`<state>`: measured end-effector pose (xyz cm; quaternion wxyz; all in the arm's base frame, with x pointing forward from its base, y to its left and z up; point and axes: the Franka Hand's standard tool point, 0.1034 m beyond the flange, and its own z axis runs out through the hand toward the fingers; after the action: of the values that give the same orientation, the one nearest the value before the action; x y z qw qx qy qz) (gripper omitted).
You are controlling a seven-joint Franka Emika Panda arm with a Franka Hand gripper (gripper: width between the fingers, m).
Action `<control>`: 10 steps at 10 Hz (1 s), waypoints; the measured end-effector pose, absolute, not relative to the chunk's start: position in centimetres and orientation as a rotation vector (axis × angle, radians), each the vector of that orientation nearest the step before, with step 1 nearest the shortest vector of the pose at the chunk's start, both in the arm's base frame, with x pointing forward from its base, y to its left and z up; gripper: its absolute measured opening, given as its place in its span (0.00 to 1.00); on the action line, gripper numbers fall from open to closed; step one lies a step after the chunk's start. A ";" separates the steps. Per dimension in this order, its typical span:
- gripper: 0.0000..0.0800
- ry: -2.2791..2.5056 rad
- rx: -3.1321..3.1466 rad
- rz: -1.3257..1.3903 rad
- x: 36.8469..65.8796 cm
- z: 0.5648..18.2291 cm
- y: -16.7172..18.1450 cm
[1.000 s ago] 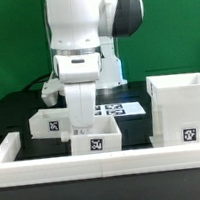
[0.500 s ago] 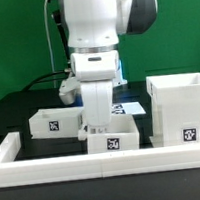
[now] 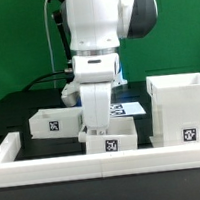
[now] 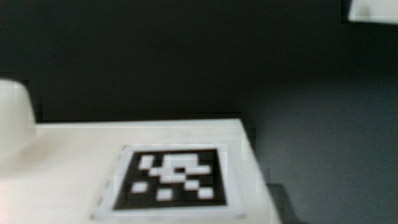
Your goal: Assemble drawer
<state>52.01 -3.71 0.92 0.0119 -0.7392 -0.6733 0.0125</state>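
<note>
Evidently the tool (image 3: 98,125) sits down on the front tray (image 3: 112,141) by the rail (image 3: 56,171), likely to slide it toward the shell (image 3: 179,107). Its fingers are pinching the tray's wall.

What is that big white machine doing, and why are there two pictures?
The big white machine is a robot arm. It is building a small drawer from white plastic parts. One picture comes from a camera standing off the arm that sees everything. The other comes from a little camera on the arm's wrist, very close up. On the black table sit two small open trays, the middle tray and the other tray on the exterior view's left, and a big shell on the exterior view's right. A long low rail lies in front. The hand reaches down at the middle tray, and its fingers are pinching the tray's wall. The wrist camera shows a white part with a black-and-white square tag.
</note>
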 end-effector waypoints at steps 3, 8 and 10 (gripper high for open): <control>0.05 -2.097 -2.302 0.022 52.6 1.2 -1.5; 0.05 -2.109 -2.313 -0.010 52.7 1.0 -1.4; 0.05 -2.113 -2.309 -0.017 52.8 1.1 -0.8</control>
<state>52.83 -0.84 1.14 0.0060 -0.7377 -0.6750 -0.0055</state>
